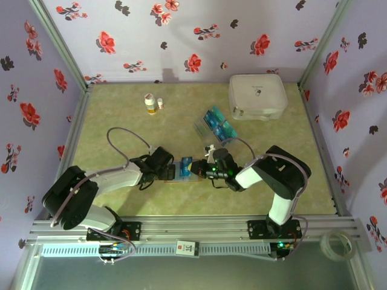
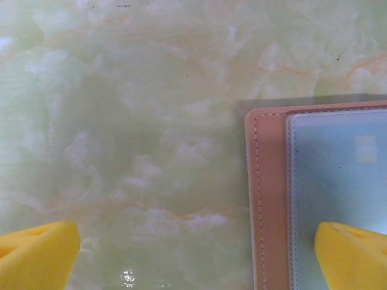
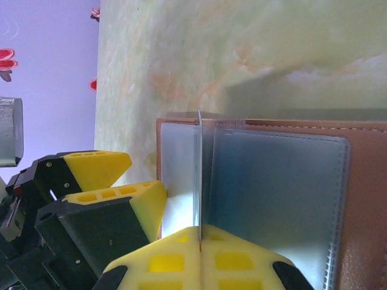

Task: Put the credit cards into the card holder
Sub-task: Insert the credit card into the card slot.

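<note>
Brown card holder (image 2: 269,199), R edge off-frame

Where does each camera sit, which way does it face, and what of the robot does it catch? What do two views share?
Top external: above and behind the bases, facing down at the table; both arms, left gripper and right gripper close together mid-table.
Left wrist: on the left arm, facing straight down; its open yellow fingers straddle the card holder's edge.
Right wrist: facing along its shut fingers, which pinch a card edge-on over the holder.
Shared: both wrist views show the card holder.
</note>
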